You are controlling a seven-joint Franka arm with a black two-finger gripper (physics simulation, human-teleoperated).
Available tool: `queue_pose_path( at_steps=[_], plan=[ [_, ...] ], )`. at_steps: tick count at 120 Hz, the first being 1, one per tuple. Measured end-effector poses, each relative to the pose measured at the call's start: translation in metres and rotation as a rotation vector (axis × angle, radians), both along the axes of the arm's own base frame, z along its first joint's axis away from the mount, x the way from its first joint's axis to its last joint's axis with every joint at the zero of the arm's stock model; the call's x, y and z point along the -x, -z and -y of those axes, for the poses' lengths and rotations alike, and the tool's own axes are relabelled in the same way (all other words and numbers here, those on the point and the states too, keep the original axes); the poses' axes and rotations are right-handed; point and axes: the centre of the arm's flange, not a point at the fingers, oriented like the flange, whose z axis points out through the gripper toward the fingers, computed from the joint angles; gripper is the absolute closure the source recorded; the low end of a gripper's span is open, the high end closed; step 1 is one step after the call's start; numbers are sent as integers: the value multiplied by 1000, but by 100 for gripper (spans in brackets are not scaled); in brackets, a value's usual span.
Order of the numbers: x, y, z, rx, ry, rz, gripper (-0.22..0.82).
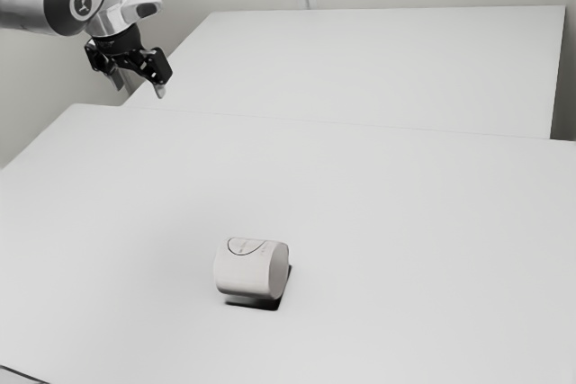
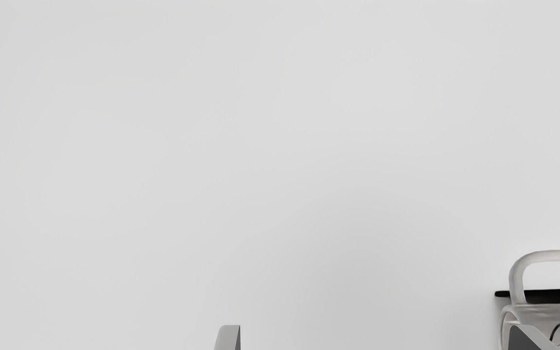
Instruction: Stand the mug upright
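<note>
My gripper (image 1: 137, 87) hangs high over the table's far left part in the exterior view, well away from the mug. The white mug (image 1: 250, 269) lies on its side near the middle of the table, a curved line marking on its wall. In the wrist view the open gripper (image 2: 373, 335) has its two fingertips wide apart with nothing held. One fingertip overlaps part of the mug (image 2: 533, 313), whose handle loop and printed wall show; the rest of the mug is cut off by the picture's edge.
A thin black flat item (image 1: 261, 304) lies beside and partly beneath the mug. The white table (image 1: 405, 222) spreads around it, with another white surface (image 1: 378, 60) beyond its far edge. A dark cable (image 1: 20, 373) shows at the exterior view's lower left.
</note>
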Motion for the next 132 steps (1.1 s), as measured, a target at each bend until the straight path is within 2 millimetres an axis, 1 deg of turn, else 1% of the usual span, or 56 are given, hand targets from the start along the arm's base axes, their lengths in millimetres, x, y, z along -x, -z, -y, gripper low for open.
queue_pose_path(
  at_steps=[13, 24, 31, 39, 44, 51, 61, 68, 75, 89, 102, 111, 132],
  plan=[
    [1, 2, -4, 2, -11, -1, 0],
    [5, 9, -5, 6, -15, -18, 0],
    [7, 14, -2, 20, -15, -29, 0],
    [9, 16, 5, 86, -21, -37, 0],
    [11, 25, 9, 142, -29, -54, 0],
    [14, 43, 7, 227, -59, -88, 0],
    [25, 79, -8, 352, -136, -154, 0],
    [32, 99, -18, 418, -185, -188, 0],
    [39, 118, -24, 485, -227, -220, 0],
    [55, 161, -26, 641, -315, -294, 0],
    [65, 198, -25, 782, -403, -354, 0],
    [68, 217, -28, 852, -460, -379, 0],
    [76, 264, -34, 946, -572, -448, 0]
  ],
)
